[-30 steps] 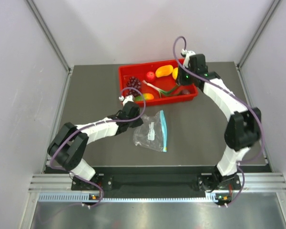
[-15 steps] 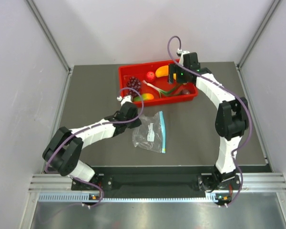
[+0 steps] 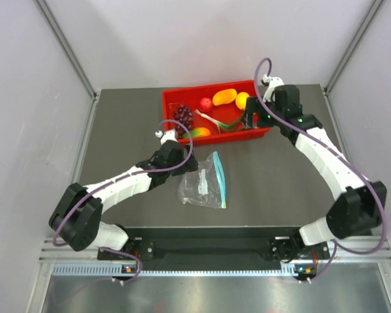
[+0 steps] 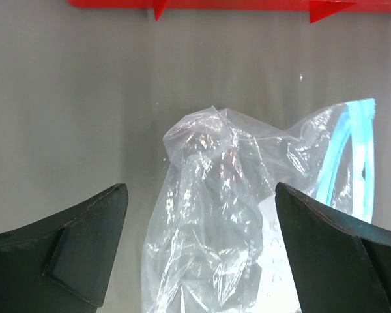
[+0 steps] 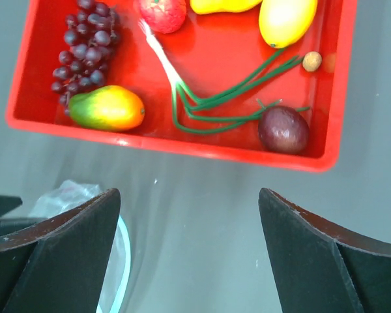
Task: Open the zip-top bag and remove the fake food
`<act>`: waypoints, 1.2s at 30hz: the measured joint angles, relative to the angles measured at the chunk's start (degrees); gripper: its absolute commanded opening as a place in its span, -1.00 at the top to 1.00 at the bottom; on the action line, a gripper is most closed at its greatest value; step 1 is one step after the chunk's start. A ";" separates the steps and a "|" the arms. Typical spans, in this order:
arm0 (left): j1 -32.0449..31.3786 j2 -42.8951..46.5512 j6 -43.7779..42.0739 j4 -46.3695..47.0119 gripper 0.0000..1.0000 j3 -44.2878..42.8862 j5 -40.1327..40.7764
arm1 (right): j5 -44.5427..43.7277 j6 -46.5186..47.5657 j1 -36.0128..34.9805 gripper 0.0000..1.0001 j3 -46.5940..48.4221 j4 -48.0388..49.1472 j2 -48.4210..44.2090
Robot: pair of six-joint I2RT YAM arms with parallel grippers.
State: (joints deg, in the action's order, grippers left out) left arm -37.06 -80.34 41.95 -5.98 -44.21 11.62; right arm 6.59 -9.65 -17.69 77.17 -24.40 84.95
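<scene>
Left wrist view: left gripper is hovering wide open, empty, over the bag lying on the table, while the right gripper is gaping empty by the tray, food sitting inside. Flimsy bag could be snagging on a finger.

Tray: red plastic; it sat toward the far side of the table.
Table: dark grey and matte.
Grapes: a dark purple bunch lay at the tray's left end.
Red ball: sat by the tray's far wall, just right of the grapes.
Spring onion: the white stalk began beside the red ball, and the green leaves fanned out rightward.
Tan bead: small; it lay near the tray's right wall.
Walls: pale; they stood on three sides.
Rail: silver metal; it ran along the near edge.
</scene>
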 measured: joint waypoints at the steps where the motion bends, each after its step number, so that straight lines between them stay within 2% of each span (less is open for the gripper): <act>1: 0.04 0.63 -0.46 -0.20 -0.98 0.00 0.07 | 0.13 0.00 0.00 -0.73 -1.18 0.07 -1.66; 5: 0.04 3.04 -2.01 -4.63 -0.98 -0.72 1.79 | 0.02 -0.22 0.11 -0.78 -7.08 0.17 -8.41; 11: 0.11 7.87 -4.68 -17.94 -0.98 -6.25 9.92 | -1.66 -0.57 1.20 -0.86 -14.75 -1.16 -17.42; 16: 0.28 13.14 -8.57 -27.26 -0.98 -17.55 19.15 | -2.89 -0.63 6.16 -0.86 -19.15 -3.10 -23.58; 22: 0.37 14.10 -12.00 -32.37 -0.98 -30.03 26.25 | -4.79 -0.63 10.91 -0.90 -20.13 -6.51 -28.24; 29: 0.37 14.19 -13.68 -36.44 -0.98 -31.34 27.91 | -6.95 -0.48 12.31 -0.92 -20.13 -9.51 -34.29; 36: 0.37 14.21 -13.81 -37.83 -0.98 -31.34 28.24 | -7.58 -0.52 12.61 -0.93 -20.20 -9.97 -35.43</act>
State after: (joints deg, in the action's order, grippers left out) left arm -36.69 -66.13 28.14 -43.81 -75.55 39.86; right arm -0.99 -10.17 -5.08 56.97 -34.37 49.52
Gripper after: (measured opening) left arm 0.991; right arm 0.959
